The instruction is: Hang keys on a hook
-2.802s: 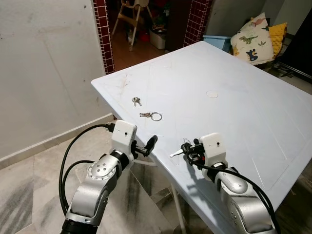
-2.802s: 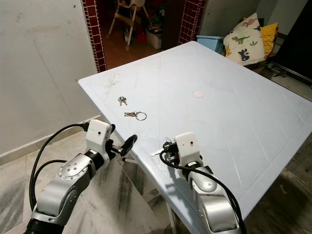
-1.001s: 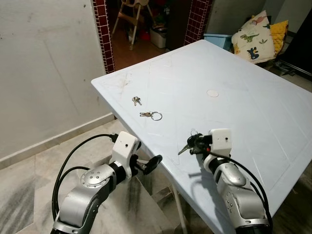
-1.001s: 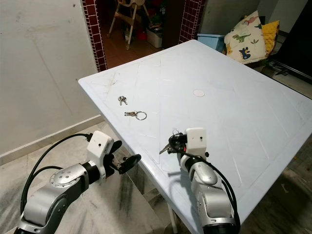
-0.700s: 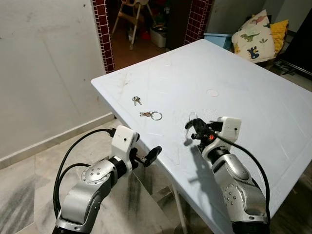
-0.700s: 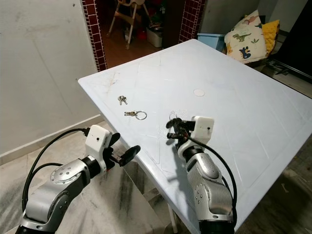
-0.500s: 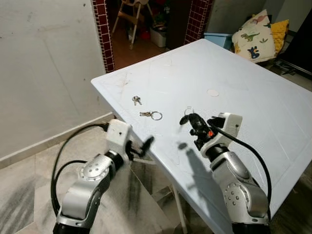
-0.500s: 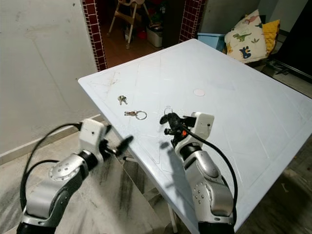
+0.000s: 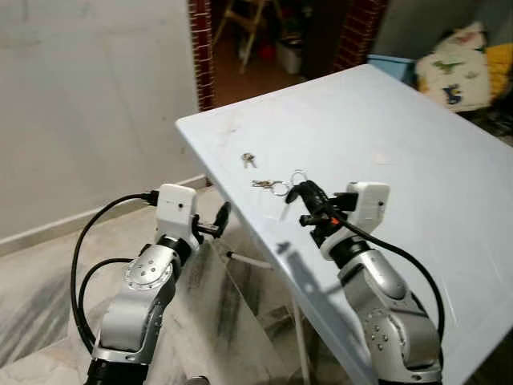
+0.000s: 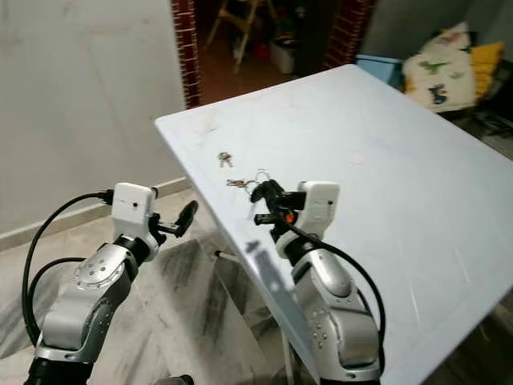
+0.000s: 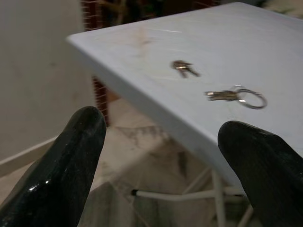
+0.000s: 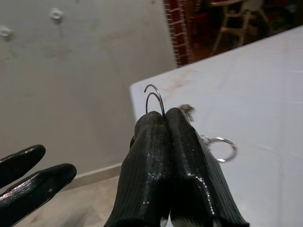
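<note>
While its thin silver key ring pokes up between pinched black fingers, the right gripper hangs above the pale blue table near two loose key sets; the left gripper gapes beside the edge.

White table, dinosaur pillow beyond (wooden chair through doorway).
</note>
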Tool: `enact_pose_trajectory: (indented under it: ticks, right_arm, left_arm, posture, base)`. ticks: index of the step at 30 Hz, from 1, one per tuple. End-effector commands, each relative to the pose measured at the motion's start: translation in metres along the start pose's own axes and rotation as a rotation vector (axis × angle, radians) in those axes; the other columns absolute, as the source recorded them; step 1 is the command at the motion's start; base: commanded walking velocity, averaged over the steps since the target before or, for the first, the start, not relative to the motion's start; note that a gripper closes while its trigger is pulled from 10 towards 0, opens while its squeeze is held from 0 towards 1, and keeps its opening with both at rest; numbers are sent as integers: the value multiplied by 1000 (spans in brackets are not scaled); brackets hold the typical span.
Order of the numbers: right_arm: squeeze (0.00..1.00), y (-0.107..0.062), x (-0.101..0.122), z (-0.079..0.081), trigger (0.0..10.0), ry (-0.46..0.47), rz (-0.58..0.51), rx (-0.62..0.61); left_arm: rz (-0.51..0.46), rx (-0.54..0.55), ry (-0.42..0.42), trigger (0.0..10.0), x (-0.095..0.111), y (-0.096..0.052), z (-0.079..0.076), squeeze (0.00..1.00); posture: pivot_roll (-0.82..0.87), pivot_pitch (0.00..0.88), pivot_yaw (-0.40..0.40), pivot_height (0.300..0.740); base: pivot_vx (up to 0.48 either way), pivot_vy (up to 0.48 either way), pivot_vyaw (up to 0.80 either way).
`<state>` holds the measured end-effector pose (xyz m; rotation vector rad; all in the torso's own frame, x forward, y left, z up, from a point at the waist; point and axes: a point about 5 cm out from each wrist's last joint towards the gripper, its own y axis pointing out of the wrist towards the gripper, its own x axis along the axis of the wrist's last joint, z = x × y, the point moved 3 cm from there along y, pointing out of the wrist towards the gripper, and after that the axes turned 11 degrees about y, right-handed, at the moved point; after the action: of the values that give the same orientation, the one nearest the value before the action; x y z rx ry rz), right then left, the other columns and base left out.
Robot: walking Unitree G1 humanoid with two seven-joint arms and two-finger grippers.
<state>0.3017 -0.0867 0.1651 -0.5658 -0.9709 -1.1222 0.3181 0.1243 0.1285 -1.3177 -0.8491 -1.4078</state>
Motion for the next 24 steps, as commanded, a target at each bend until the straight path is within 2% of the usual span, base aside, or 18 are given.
enact_pose_trajectory:
  ticks: [1, 5, 12, 24]
  right_arm:
    - [0, -1, 7, -2, 10000, -11, -20, -16]
    - [0, 1, 8, -5, 10000, -9, -22, -27]
    - [0, 2, 8, -6, 10000, -5, -30, -43]
    - [0, 1, 9, -11, 10000, -6, -38, -69]
  left_arm:
    - [8, -11, -13, 10000, 0, 1, -3, 0]
    - [12, -11, -15, 10000, -1, 1, -3, 0]
    - [20, -16, -24, 10000, -2, 2, -2, 0]
    - [29, -29, -20, 10000, -3, 3, -3, 0]
  posture:
    - [88, 40, -56, 740]
    - [94, 37, -60, 740]
    - [97, 36, -54, 740]
    - [96, 45, -47, 740]
  base:
    - [0, 0, 0]
    - [0, 0, 0]
    - [0, 353, 0]
    - [0, 480, 0]
